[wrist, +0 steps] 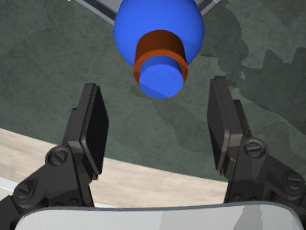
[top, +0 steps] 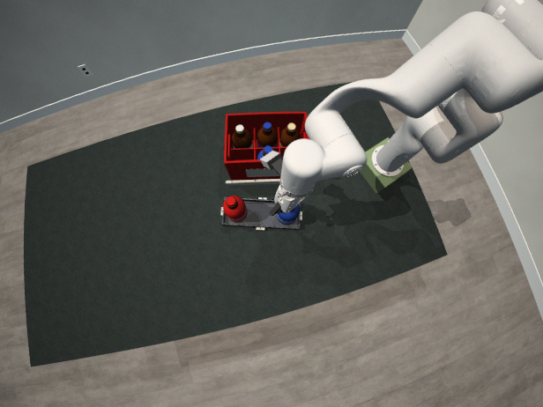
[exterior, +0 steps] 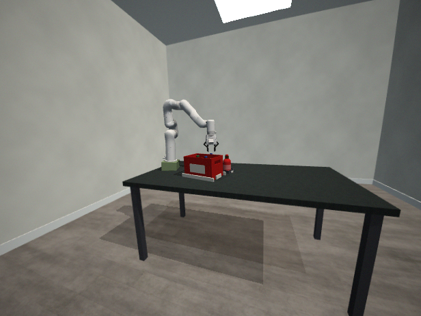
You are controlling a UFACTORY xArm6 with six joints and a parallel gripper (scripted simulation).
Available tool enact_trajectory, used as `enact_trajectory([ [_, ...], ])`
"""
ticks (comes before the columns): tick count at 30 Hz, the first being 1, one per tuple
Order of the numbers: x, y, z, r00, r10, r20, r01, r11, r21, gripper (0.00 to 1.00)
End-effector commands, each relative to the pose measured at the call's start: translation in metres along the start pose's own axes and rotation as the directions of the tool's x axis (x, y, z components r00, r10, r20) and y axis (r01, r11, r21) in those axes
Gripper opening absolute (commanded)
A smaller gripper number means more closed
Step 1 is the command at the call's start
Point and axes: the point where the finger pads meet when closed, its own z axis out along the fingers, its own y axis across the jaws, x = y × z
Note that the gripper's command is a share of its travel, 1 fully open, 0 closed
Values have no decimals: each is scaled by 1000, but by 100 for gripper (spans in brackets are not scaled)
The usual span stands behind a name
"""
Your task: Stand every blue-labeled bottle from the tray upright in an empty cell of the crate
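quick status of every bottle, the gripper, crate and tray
gripper: open, empty, above the blue bottle
blue bottle: upright on tray
red bottle: upright on tray
tray: flat on table
crate: level, four bottles visible standing inside
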Motion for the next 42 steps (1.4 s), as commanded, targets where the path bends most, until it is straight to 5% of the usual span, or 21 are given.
enact_trajectory([
  [1,0,-1,1,1000,0,-1,0,1000,4,65],
  [42,0,-1,37,1000,0,-1,0,1000,4,65],
])
